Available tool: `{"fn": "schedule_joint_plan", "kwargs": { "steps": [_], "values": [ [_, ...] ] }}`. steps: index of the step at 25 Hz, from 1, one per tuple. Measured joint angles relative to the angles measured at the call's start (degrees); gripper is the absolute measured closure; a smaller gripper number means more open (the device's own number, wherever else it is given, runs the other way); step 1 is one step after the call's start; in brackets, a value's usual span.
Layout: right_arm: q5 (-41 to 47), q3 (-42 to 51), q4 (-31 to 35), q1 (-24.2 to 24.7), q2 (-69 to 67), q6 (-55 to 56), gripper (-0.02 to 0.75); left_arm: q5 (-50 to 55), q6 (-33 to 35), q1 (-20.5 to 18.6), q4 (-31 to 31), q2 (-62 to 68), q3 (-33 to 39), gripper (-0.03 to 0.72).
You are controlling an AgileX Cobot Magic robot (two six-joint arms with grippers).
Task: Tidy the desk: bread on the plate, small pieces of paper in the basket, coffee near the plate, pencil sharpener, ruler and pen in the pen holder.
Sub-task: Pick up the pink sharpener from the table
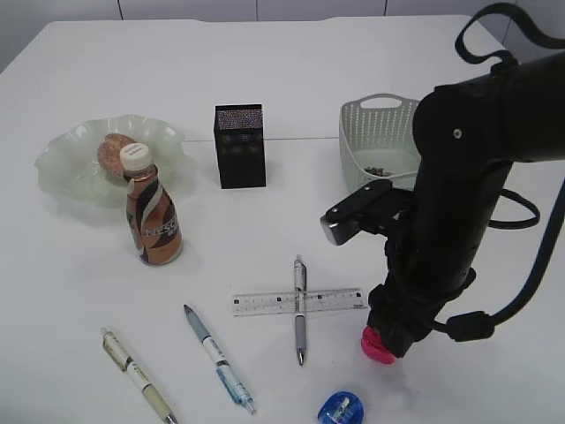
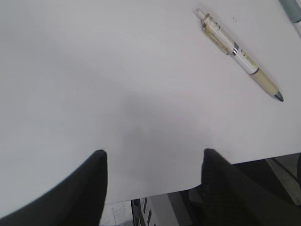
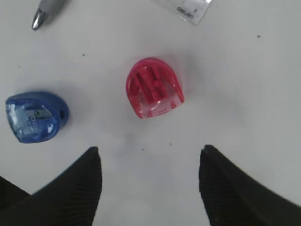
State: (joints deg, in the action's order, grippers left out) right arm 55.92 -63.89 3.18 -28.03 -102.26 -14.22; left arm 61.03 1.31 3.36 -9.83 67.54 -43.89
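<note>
1. My right arm fills the right side of the table (image 1: 291, 53), bent down over the near edge. My left arm does not show in the exterior view; its wrist camera sees bare table, the table's edge with things beyond it, and the cream pen and part of a second pen far off to its right.
2. The plate (image 1: 62, 168) at far left holds the bread (image 1: 113, 148), with the coffee bottle (image 1: 152, 216) just in front of it. The black pen holder (image 1: 239, 146) and basket stand far centre and far right.
3. The ruler (image 1: 265, 303) lies left to right, crossed by the grey pen (image 1: 300, 309); the blue-grip pen (image 1: 216, 358) lies nearer, to the left.
4. My right gripper (image 3: 148, 162) hangs with jaws apart and empty; my left gripper (image 2: 153, 165) likewise.
5. The red pencil sharpener (image 3: 154, 88) sits on the table directly beyond the gap of my right jaws, centred between them, rounded end away from me. I judge a short reach forward and down would bracket it.
6. The blue pencil sharpener (image 3: 35, 117) lies to the left of it, apart, outside my left finger's line. My right arm is plainly the nearer one to both.
</note>
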Motion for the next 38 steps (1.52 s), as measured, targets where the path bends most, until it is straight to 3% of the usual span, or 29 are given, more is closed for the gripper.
{"fn": "schedule_joint_plan", "kwargs": {
  "steps": [8,14,38],
  "values": [
    [-8.6,-0.1,0.0,0.0,-1.7,-12.4,0.260,-0.2,0.1,0.0,-0.2,0.0,0.0,0.229],
    [-9.7,-0.1,0.0,0.0,-1.9,-16.1,0.260,-0.8,0.1,0.0,-0.2,0.0,0.0,0.229],
    [-10.6,-0.1,2.1,0.0,-8.1,-17.3,0.260,-3.0,0.3,0.0,-0.2,0.0,0.0,0.230]
  ]
}}
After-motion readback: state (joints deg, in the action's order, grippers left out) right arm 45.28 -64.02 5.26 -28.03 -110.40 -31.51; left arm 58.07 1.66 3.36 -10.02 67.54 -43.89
